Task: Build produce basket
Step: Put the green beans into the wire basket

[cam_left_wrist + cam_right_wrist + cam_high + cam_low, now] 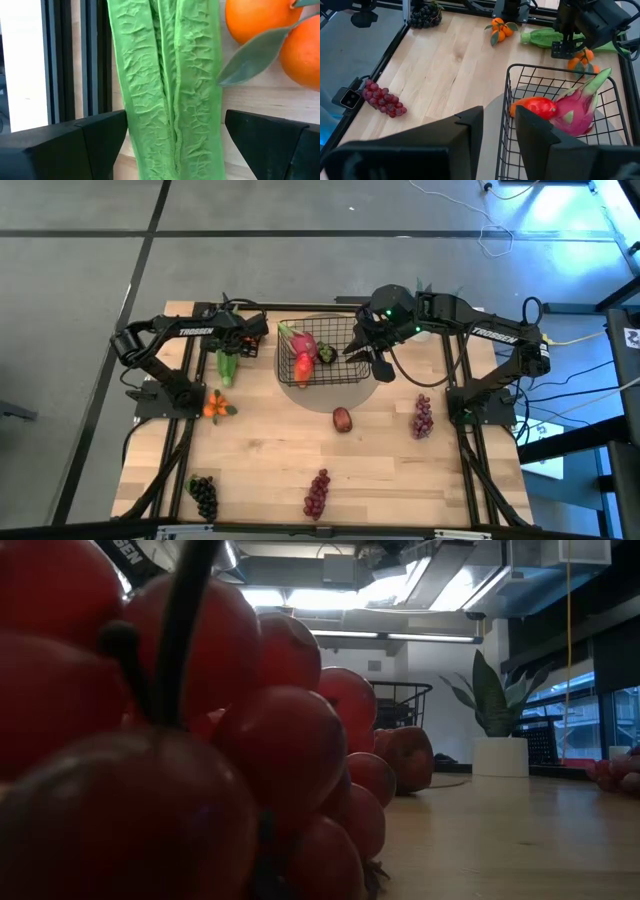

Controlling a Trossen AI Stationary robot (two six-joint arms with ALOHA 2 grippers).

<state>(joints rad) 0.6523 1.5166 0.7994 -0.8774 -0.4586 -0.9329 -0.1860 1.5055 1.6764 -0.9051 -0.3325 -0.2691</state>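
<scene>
The black wire basket point(322, 360) stands on a round grey mat, with a pink dragon fruit point(577, 107) and a red-orange mango point(536, 107) lying in it. To the basket's left a long green stalk point(167, 75) lies on the table. My left gripper point(172, 145) is open, points steeply down, and has one finger on each side of the stalk. Two oranges point(260, 22) lie right beside the stalk. My right gripper point(497, 140) hangs high over the basket's right rim, open by a narrow gap with nothing in it. My left gripper straddles the stalk point(170, 130) from above, its fingers across the stalk's length. The stalk lies flat on the table. I cannot tell whether either finger touches the stalk's edges.
Another orange cluster point(216, 407), a red round fruit point(342, 419), red grape bunches point(423, 416) point(317, 493) and dark grapes point(203, 496) lie spread over the near half of the table. One red bunch fills the low view. A potted plant point(495, 735) stands at the far edge.
</scene>
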